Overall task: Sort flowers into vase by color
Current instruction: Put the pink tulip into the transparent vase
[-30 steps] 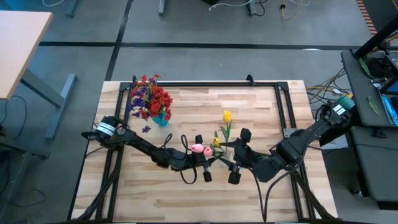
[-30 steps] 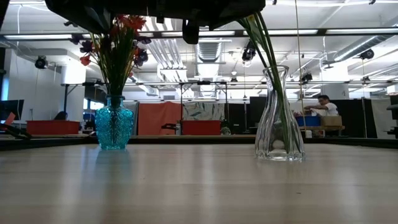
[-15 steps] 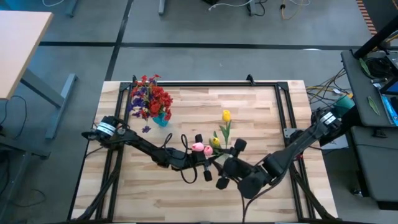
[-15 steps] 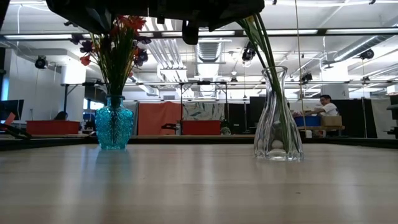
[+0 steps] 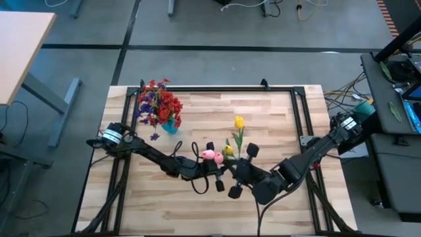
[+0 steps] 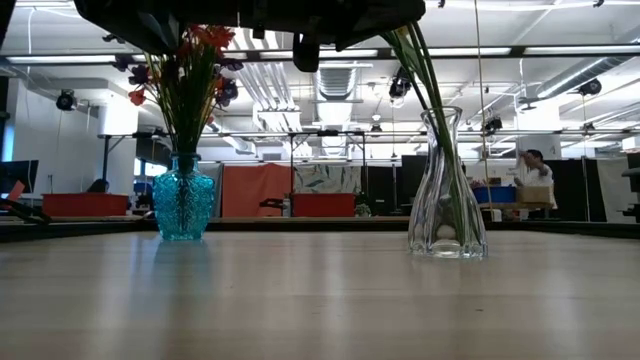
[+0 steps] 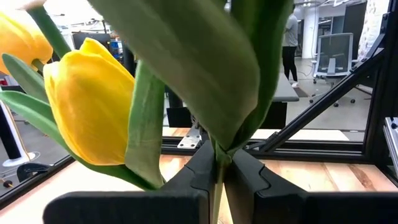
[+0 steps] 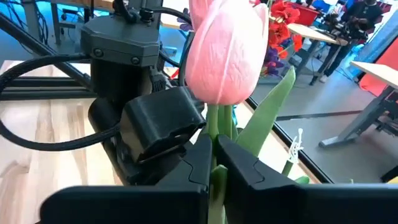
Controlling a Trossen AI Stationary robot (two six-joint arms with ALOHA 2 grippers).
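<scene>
Vases first. Blue vase (image 6: pixel 183 205) stands toward the table's far-left corner, upright, holding the red and purple flowers (image 5: pixel 158 104); one purple flower hangs out over the wood just beside it. Clear vase (image 6: pixel 446 190) stands near mid-table, upright, with green stems (image 6: pixel 428 70) running up out of its neck; a yellow tulip (image 5: pixel 240 122) shows above it from overhead, and small pale stones sit in its base.

Pink tulip (image 8: pixel 227 50) is in the air above mid-table, near the clear vase and not in either vase. Right gripper (image 8: pixel 214 152) is closed on its stem just under the bud, with a leaf (image 8: pixel 267 115) spreading off beside the fingers. Left gripper (image 7: pixel 221 165) is also clamped shut, on a green stem where broad leaves fold together; a second yellow tulip (image 7: pixel 90 109) hangs close beside those fingers. Overhead, both grippers meet at the same spot, left gripper (image 5: pixel 217 172) and right gripper (image 5: pixel 242 172) nearly touching, pink bud (image 5: pixel 210 156) between them.

Edges and room: black frame rail (image 5: pixel 217 87) runs along the far edge and down both sides of the table (image 5: pixel 197 210). Near half of the wood is bare; so is the stretch between the two vases. A person (image 6: pixel 535 175) is visible in the room well behind the table.
</scene>
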